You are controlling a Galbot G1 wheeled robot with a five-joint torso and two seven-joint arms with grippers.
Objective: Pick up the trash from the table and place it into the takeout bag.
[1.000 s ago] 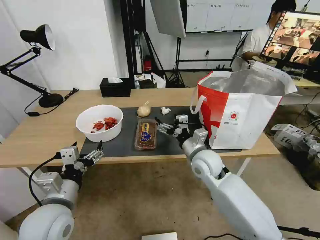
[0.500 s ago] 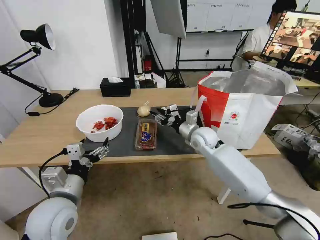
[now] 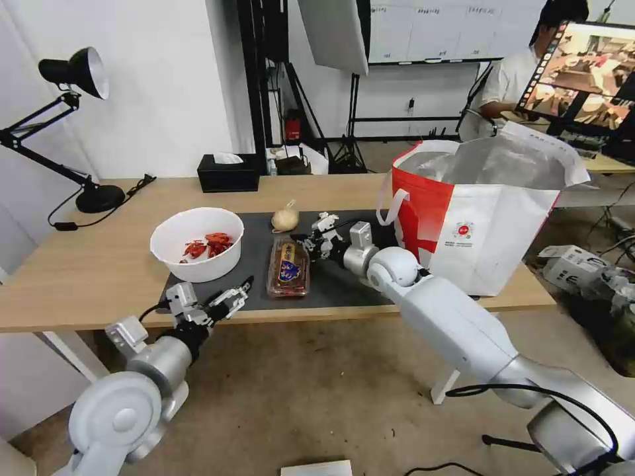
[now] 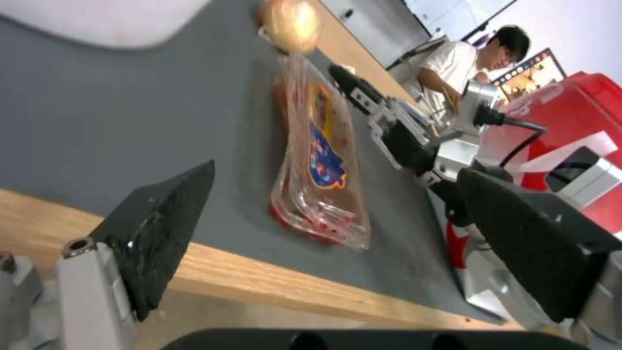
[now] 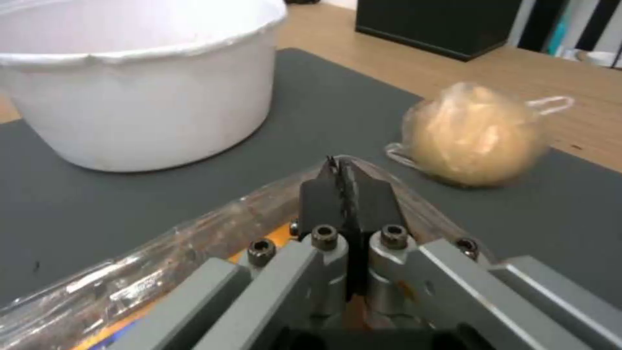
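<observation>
On the table [image 3: 86,264], a dark mat [image 3: 337,277] holds the trash. The white bowl [image 3: 197,241] [image 5: 129,87] of red scraps stands at its left. The clear tray [image 3: 289,268] [image 4: 320,160] [image 5: 162,272] lies mid-mat, the beige pouch [image 3: 285,218] [image 5: 476,141] just behind it. The crumpled tissue [image 3: 326,217] peeks out behind my right gripper [image 3: 307,240] [image 5: 340,165]. That gripper is shut, tips at the tray's far right rim; whether plastic is pinched is hidden. My left gripper [image 3: 238,294] [image 4: 337,172] stands open at the front edge. The takeout bag [image 3: 483,225] stands open on the right.
A black tissue box [image 3: 229,173] sits at the table's back edge. A black desk lamp [image 3: 86,132] and its cord occupy the back left corner. Boxes and cables lie on the floor [image 3: 575,268] right of the table.
My right gripper has swung left and back from beside the bag to the tray's far right rim. My left gripper has moved right along the front edge toward the tray.
</observation>
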